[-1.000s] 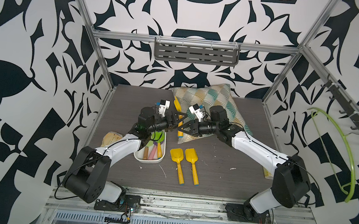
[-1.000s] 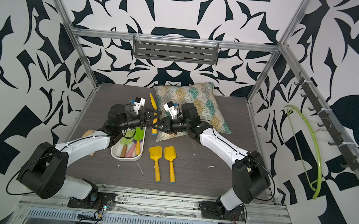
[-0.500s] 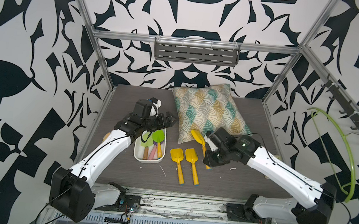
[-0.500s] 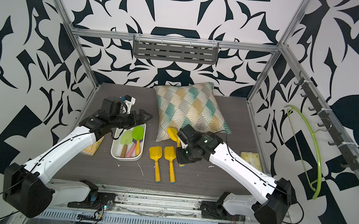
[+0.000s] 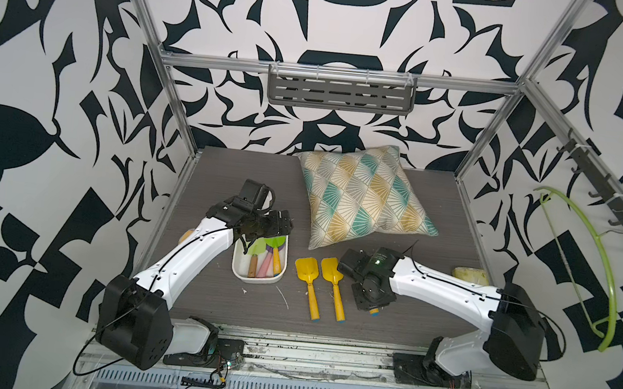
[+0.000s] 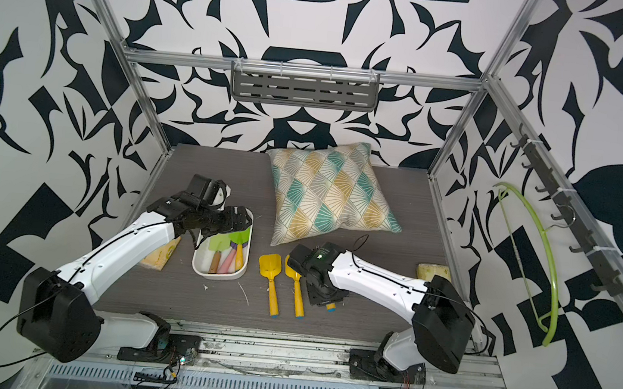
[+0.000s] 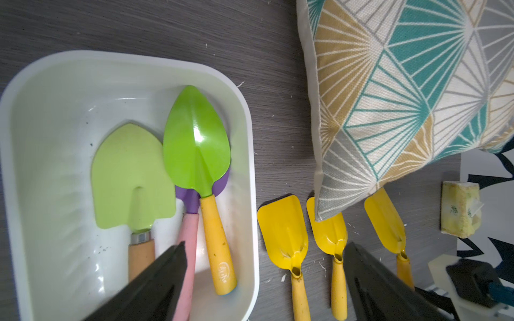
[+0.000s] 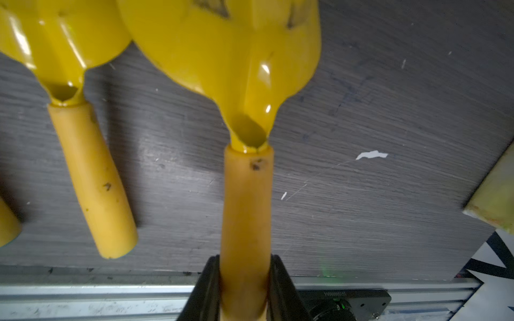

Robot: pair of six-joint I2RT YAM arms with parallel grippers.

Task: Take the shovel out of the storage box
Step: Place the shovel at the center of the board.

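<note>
Three shovels in the storage box
Left pincer spread over it; right pincer pinches a yellow shovel by its handle.

The box is glossy plastic; the pointed shovel has a shiny painted-metal blade. The pillow is woven cloth, the bench matt woodgrain.

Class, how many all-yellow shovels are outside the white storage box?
3. One shovel lies beside the storage box, a second shovel beside it; the third shovel is clamped in the right gripper.
</note>
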